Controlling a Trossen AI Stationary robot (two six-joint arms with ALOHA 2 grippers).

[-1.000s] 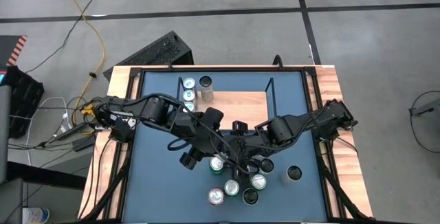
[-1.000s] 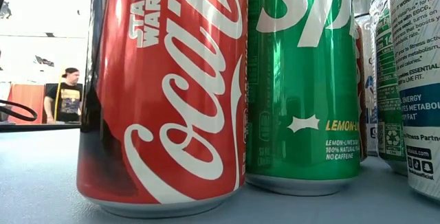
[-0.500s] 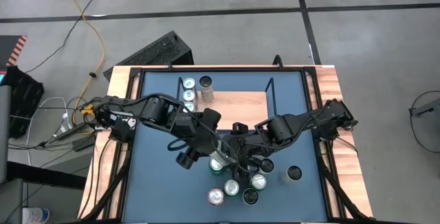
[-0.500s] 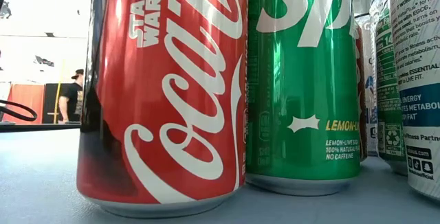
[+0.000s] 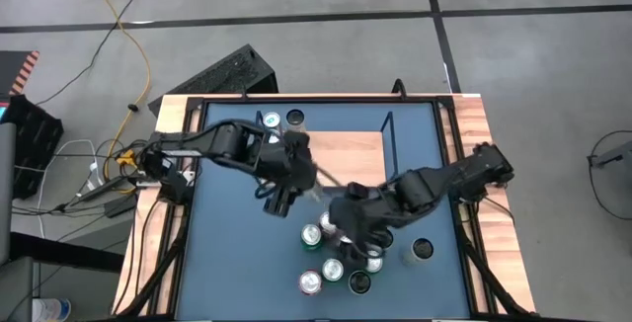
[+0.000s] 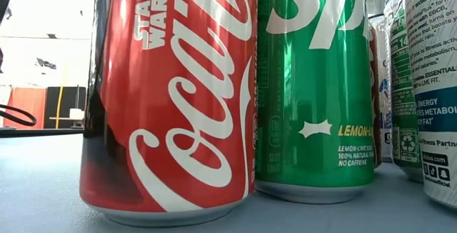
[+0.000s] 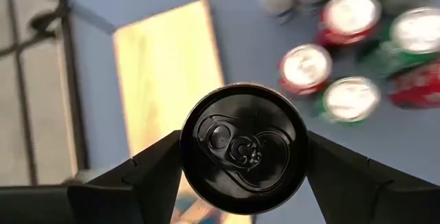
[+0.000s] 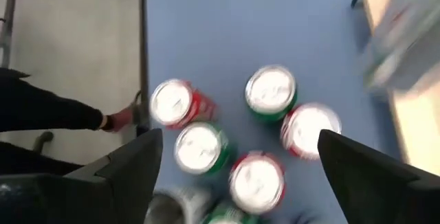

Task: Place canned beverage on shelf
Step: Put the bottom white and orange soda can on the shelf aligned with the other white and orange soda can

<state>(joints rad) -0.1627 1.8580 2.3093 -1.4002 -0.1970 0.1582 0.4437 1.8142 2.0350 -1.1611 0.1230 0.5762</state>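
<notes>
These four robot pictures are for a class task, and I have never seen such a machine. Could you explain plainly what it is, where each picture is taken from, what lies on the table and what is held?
It is a robot with two dark arms at a blue table. Each arm ends in a two-fingered end effector.

The high view looks straight down on everything. The low view sits at table height, so a red cola can and a green lemon-lime can fill it. Each wrist view looks out past that arm's own fingers.

A cluster of upright cans stands on the near part of the table. At the far end is the shelf, a light wood board with black wire rails, with a few cans already beside its left rail.

The left end effector grips a black-topped can and is near the shelf. The right end effector is open and empty above the cluster.
</notes>
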